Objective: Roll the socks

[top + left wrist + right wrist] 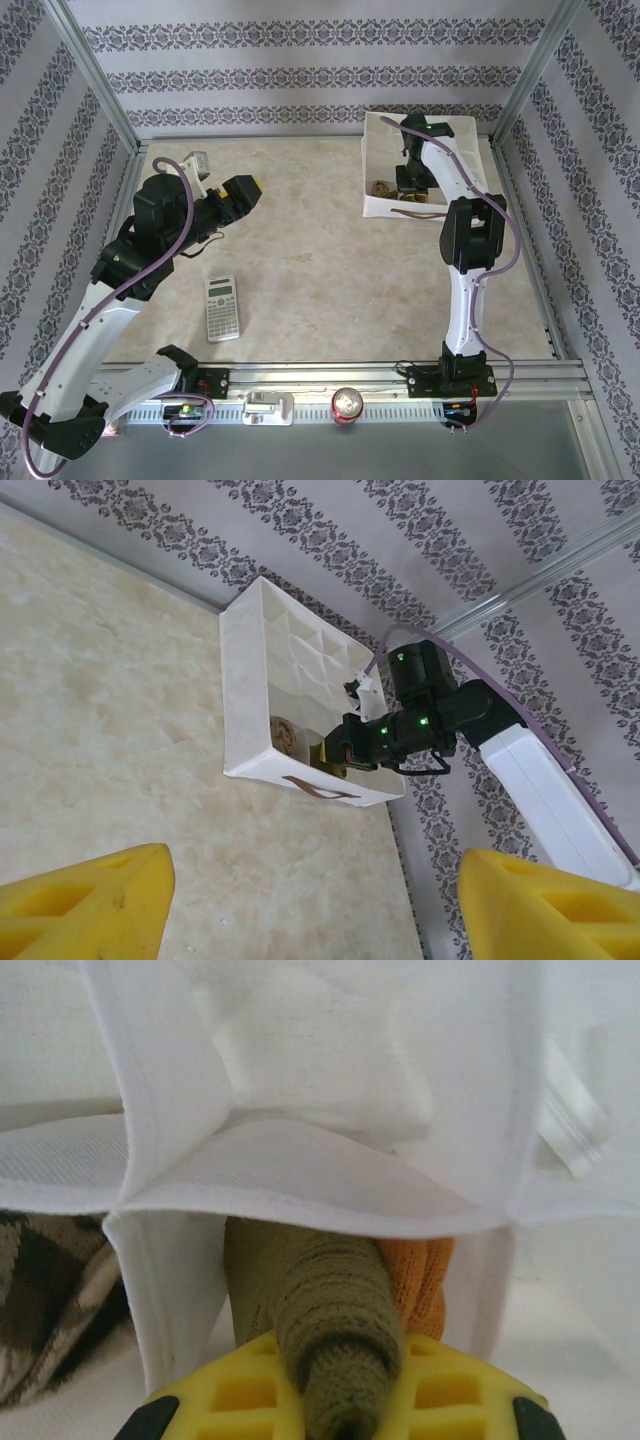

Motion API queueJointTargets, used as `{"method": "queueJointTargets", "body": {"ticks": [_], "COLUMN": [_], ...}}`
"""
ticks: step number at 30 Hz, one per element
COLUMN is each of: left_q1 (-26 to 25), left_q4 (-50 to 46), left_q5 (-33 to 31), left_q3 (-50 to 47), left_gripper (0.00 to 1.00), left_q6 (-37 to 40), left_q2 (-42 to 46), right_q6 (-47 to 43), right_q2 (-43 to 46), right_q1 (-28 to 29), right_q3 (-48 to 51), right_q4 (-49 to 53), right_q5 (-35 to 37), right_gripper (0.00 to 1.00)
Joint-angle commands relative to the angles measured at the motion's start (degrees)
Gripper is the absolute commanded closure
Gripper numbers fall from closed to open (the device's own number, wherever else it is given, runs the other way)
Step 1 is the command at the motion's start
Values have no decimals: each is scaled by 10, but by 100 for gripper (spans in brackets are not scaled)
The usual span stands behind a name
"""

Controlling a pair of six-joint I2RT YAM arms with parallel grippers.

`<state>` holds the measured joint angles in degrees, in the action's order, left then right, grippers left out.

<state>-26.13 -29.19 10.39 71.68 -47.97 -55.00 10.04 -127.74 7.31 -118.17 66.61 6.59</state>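
Note:
My right gripper [340,1405] is shut on the rolled olive green sock [335,1310], whose orange part [420,1275] shows beside it. It holds the sock inside a compartment of the white fabric organizer box [300,1175]. The brown argyle sock [45,1300] lies in the compartment to the left. In the top view the right gripper [411,186] reaches down into the box [375,150], with the argyle sock [381,187] beside it. My left gripper [243,190] hovers open over the table's left side, its yellow fingers [85,900] wide apart and holding nothing. It faces the box [255,670].
A grey calculator [222,307] lies on the table near the left arm. A drinks can [347,404] stands on the front rail. A small grey camera is mounted on my left gripper. Metal frame posts and patterned walls enclose the table.

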Motion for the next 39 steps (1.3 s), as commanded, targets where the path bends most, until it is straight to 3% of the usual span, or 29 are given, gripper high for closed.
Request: {"method": "queueJointTargets", "body": {"ticks": [1, 6, 9, 11, 13, 14, 15, 16, 18, 20, 23, 26, 27, 29, 31, 34, 36, 39], "left_q1": [7, 7, 8, 9, 10, 10, 12, 15, 29, 44, 63, 71, 72, 73, 74, 75, 75, 76], "left_q4": [4, 10, 10, 5, -1, -5, -10, -13, -28, -53, -99, -176, -217, -292, -294, -179, -99, 4], "left_q5": [-4, 3, 7, 6, 6, 4, 5, 9, 26, 38, 15, -108, -183, -314, -382, -400, -421, -439], "left_q3": [-10, -18, -16, -14, -12, -9, -6, -3, 10, 25, 36, 42, 43, 34, -6, -108, -185, -278], "left_gripper": [26, 26, 26, 24, 21, 19, 17, 15, 0, 0, 0, 0, 0, 0, 0, 0, 0, 0], "left_q6": [4, -5, -2, -2, -2, -2, -2, -3, -2, 1, 14, 17, 3, -31, 18, 163, 214, 272], "left_q2": [6, 7, 5, 2, -1, -4, -8, -11, -26, -45, -63, -72, -78, -90, -86, -61, -27, 21], "right_q6": [-9, -2, 1, 3, 10, 13, 17, 20, 18, 1, -79, -153, -156, -135, -109, -117, -136, -136], "right_q2": [-30, -46, 0, 48, 88, 109, 129, 148, 207, 299, 489, 627, 647, 681, 711, 731, 718, 648], "right_q1": [15, 14, 18, 19, 15, 11, 7, 2, -4, 4, 55, 131, 143, 144, 144, 109, 91, 52], "right_q3": [-16, -23, -12, 3, 4, 3, 3, 7, 48, 145, 371, 618, 662, 735, 827, 957, 1018, 989], "right_q4": [23, 31, 15, -7, -18, -21, -25, -31, -78, -175, -400, -669, -684, -643, -633, -713, -806, -845], "right_q5": [-17, -14, 8, 22, 29, 34, 35, 37, 49, 87, 175, 347, 370, 365, 376, 263, 211, 139], "right_gripper": [100, 100, 59, 43, 35, 23, 3, 2, 2, 2, 2, 2, 2, 2, 2, 2, 2, 2]}}
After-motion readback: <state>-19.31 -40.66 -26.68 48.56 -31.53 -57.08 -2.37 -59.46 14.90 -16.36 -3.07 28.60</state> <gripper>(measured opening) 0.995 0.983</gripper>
